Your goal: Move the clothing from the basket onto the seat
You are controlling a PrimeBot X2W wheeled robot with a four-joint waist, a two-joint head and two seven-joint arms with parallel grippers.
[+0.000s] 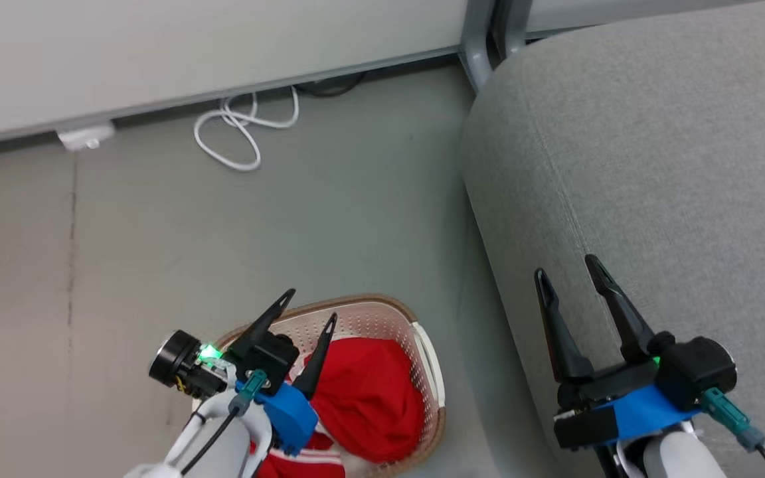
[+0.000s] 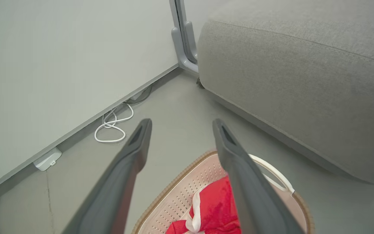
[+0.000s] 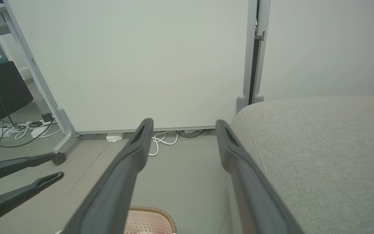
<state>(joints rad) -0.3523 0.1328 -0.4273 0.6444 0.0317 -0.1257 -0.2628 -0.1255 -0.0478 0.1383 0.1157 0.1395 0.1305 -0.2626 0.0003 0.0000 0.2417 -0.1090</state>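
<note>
Down low, soft bright-red clothing (image 1: 369, 398) with white stripes and trim, bunched in loose folds inside the basket (image 1: 382, 313). Cream-white plastic for the basket, perforated walls, a brown woven-look band round the oval rim, a white handle on the side nearer the seat (image 1: 655, 166). Standing on smooth grey floor (image 1: 329, 212), just beside the seat's rounded edge, with a narrow strip of floor between. Light-grey nubbly upholstery on the seat, one stitched seam running across a broad, gently domed top. Left tool (image 1: 311, 305) hanging above the basket's left side, long dark fingers spread wide, gripping nothing. Right tool (image 1: 566, 265) above the seat's near edge, likewise spread wide and empty. Farther out, open floor running up to a pale wall panel (image 1: 190, 46), a looped white cable (image 1: 236, 129) lying at its foot, a grey post (image 1: 482, 40) close by the seat's far corner.
</note>
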